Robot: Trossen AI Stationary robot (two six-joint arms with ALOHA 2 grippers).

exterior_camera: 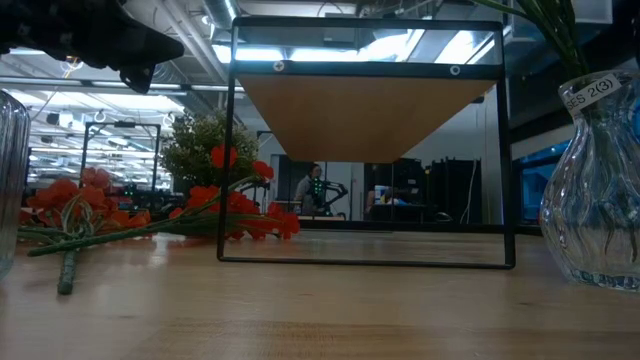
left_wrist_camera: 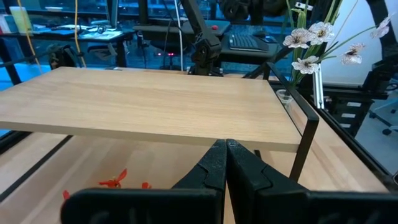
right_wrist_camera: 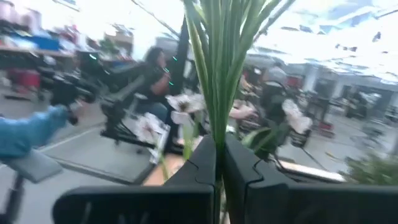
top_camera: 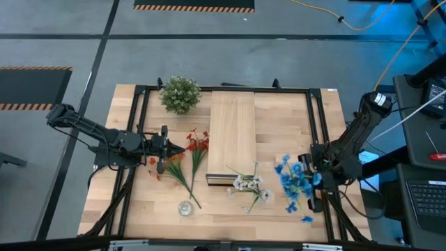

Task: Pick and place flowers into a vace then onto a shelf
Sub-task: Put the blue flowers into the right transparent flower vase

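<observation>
L gripper (top_camera: 182, 148) at 9 o'clock, fingers pinched together, empty, beside the red flowers (top_camera: 197, 143) lying on the table (top_camera: 286, 125). R gripper (right_wrist_camera: 219, 163) clamped on green stems — blue flowers (top_camera: 295, 180) at 4 o'clock. White flowers (top_camera: 249, 185) at the shelf (top_camera: 231, 132) front end; glass vase (top_camera: 185, 208) at 7.

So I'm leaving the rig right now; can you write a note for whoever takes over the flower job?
Left gripper: jaws shut, empty, beside the red flowers lying on the table.
Right gripper: jaws shut, green stems at them; cannot tell if they are held. It is by the blue flowers.
White flowers stand upright at the shelf's front end.
Clear vase is empty.
Done: nothing on the shelf yet.
Left: red flowers into a vase, then vases onto the shelf.
</observation>
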